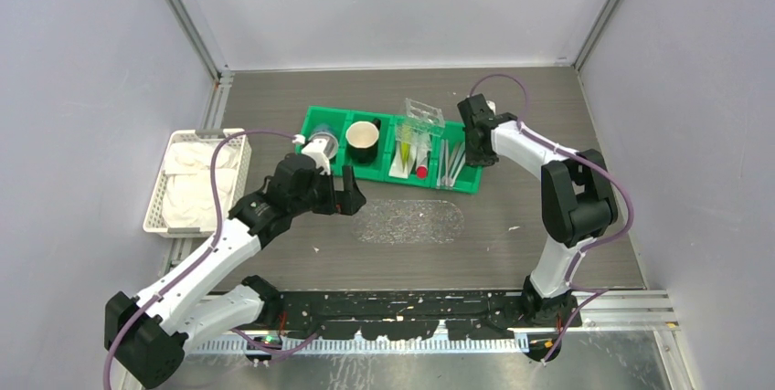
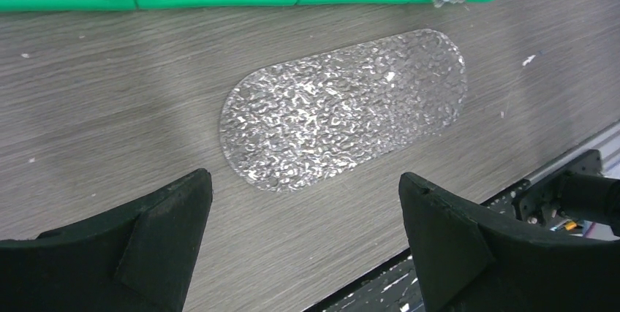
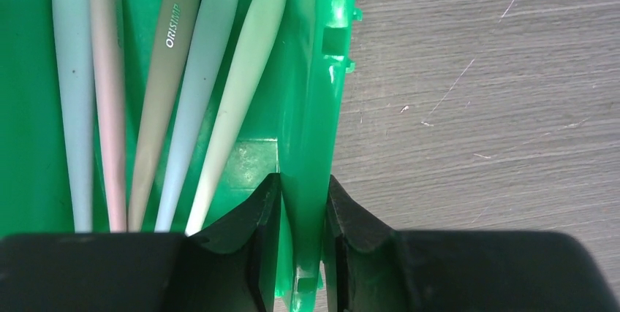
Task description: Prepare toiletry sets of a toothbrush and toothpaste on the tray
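The right gripper [image 3: 303,202] stood clamped on the outer wall of the green bin [image 3: 322,107], one finger inside the end compartment and one outside, just beside five pastel toothbrushes [image 3: 175,93] lying fanned and touching one another. The left gripper [image 2: 305,202] hung with its fingers wide apart and holding nothing above the desk [image 2: 110,107], at the near left end of the tray [image 2: 343,107], which lay bare in front of the bin.

To onlookers the grip on the wall looked either like a brace for the bin or a miss. A clean pick would seem to need the gripper to let go, shift inward over the handles and close on the outermost one alone, since the neighbours lay tight against it and could ride up with it.

The brush heads were hidden behind the gripper at the bottom of the wrist view. From overhead, the toothpaste tubes [image 1: 402,163] in the next compartment showed only as small white shapes beside a red cap [image 1: 421,171], too small to count, and the right arm hid its own fingertips.
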Available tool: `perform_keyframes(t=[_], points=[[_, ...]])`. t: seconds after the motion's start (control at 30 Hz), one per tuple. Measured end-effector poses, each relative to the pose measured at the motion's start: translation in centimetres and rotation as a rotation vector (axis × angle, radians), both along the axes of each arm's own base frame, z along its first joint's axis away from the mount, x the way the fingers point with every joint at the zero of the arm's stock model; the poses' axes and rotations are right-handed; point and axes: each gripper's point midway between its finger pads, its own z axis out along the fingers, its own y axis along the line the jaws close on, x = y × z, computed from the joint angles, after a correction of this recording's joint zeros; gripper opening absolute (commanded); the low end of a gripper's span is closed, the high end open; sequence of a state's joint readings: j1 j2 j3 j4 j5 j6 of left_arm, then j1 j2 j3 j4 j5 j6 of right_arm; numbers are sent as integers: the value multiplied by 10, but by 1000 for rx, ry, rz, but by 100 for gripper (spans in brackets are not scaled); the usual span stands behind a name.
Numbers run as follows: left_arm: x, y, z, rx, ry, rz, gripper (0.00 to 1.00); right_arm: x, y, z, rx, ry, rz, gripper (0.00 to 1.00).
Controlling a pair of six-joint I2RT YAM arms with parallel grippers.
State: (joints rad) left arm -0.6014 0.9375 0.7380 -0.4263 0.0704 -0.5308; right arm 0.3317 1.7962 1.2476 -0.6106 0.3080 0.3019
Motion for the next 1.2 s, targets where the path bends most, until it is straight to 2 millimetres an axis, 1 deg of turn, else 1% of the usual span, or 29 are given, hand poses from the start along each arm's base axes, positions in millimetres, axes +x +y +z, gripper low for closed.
perform_keyframes(t=[0.03,0.13,0.17,0.23,0.33,0.4,0.47,0.5,0.63,0.8,0.87,0.93,0.97,1.03,1.13,1.17,1.2], points=[[1,2,1,13,-5,5,100,1,-1,0,2,-3,2,9],[10,15,5,63,-30,71,100,3,-2,0,8,-6,4,36],[15,23,7,85,-44,114,100,3,-2,0,10,-6,3,43],[26,40,8,116,-56,193,100,4,-4,0,4,-12,-8,48],[50,72,8,160,-51,336,100,1,-10,-3,-7,-12,-41,58],[68,90,6,185,-31,416,100,-1,-13,-4,-9,-15,-59,61],[79,101,1,199,-5,461,100,-5,-15,-3,0,-20,-76,62],[87,108,-5,209,16,487,100,-8,-16,-2,5,-25,-81,62],[102,122,-27,234,70,538,100,-15,-17,11,33,-63,-105,67],[121,126,-48,226,106,549,100,-20,-13,33,105,-135,-135,68],[126,127,-57,234,122,553,100,-20,-11,38,127,-153,-140,68],[131,127,-62,240,128,554,100,-21,-10,38,137,-158,-145,68],[133,127,-63,243,125,556,96,-21,-10,37,138,-159,-147,68],[136,129,-64,245,118,559,84,-22,-11,34,136,-153,-148,68],[145,133,-65,247,110,557,61,-24,-12,31,128,-145,-151,68],[148,136,-65,243,108,561,57,-23,-12,29,127,-143,-151,68],[151,139,-65,236,107,567,57,-23,-13,27,124,-141,-153,68]])
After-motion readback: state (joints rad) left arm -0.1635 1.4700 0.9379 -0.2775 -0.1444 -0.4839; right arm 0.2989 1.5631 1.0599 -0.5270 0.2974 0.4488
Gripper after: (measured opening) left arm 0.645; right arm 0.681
